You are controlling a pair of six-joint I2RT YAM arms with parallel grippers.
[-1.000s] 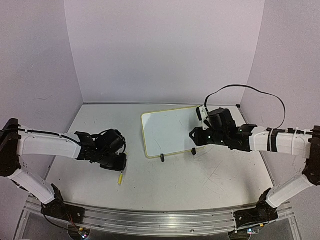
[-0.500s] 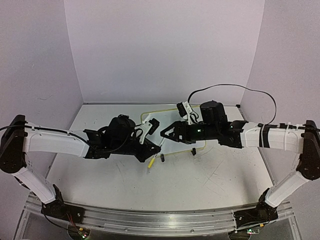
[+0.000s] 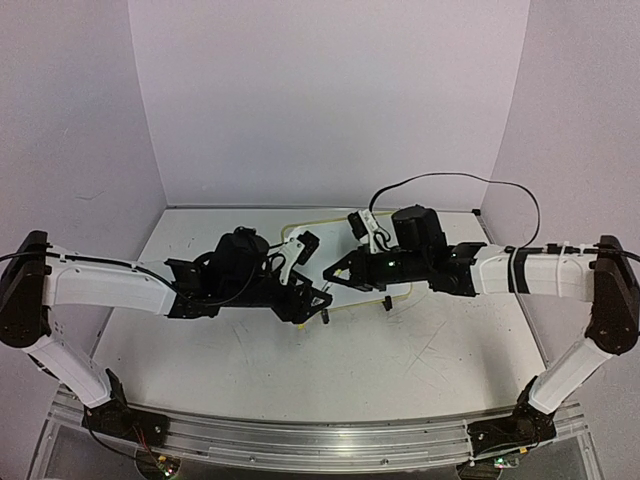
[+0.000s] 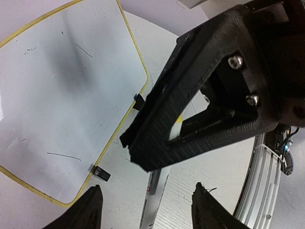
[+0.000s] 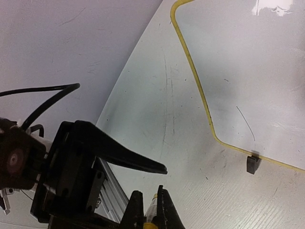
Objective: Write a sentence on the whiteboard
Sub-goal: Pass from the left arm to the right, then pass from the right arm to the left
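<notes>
Whiteboard (image 4: 66,105) judged light, stiff, slick-faced: hold by rim (image 4: 135,47); my right hand (image 5: 148,195) clamps marker (image 5: 150,217), left hand (image 4: 147,191) released.

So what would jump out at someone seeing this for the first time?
The left claw and right claw are nose to nose in the middle of the table, over the near edge of the whiteboard. The right one is pinched shut on a small yellow marker, while the left one stands open. The board itself is almost blank, with only a few faint stray strokes.
</notes>
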